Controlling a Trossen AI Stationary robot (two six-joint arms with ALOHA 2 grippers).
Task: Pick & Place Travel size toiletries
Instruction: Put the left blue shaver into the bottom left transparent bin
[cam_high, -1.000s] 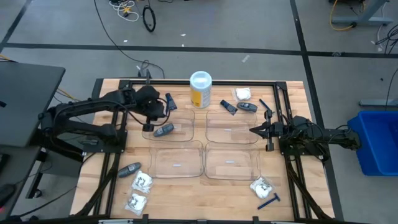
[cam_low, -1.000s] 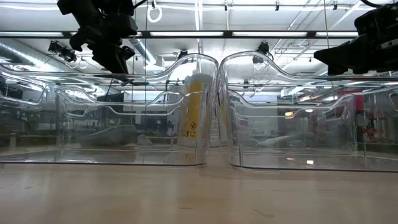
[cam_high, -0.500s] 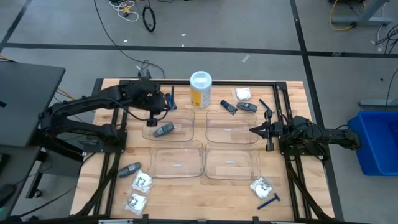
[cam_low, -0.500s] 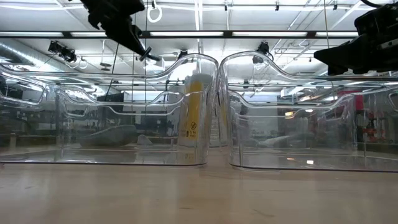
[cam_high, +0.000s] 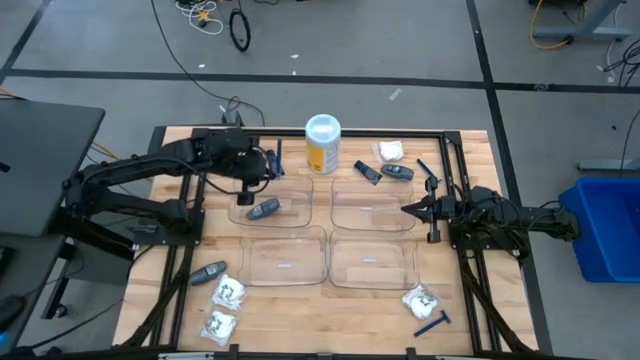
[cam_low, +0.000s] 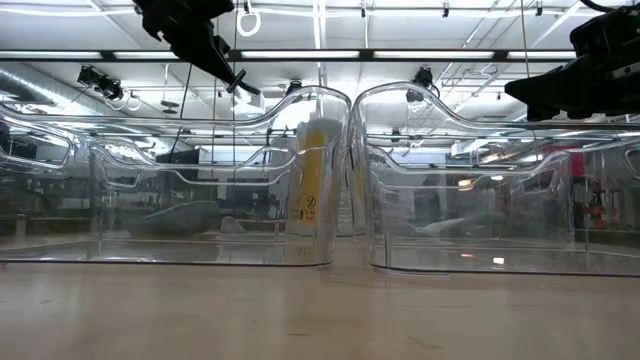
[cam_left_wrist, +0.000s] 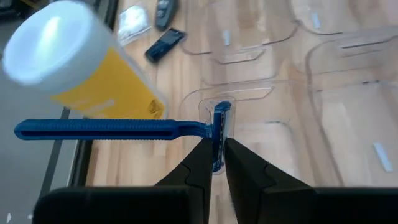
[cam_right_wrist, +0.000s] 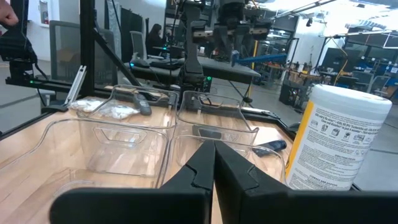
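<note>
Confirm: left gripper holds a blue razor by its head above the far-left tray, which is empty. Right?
Not quite. The left gripper does grip the blue razor by its head over the far-left tray, but that tray isn't empty: the high view shows a grey oval stick lying in it.

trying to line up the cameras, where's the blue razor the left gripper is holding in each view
High view: blue razor at the left gripper, left of the yellow canister.
Low view: only a dark sliver below the raised left arm; colour unclear.
Left wrist view: razor pinched at its head, handle sideways.
Right wrist view: small blue bar far across the table.
Shared landmark: the yellow canister.
</note>
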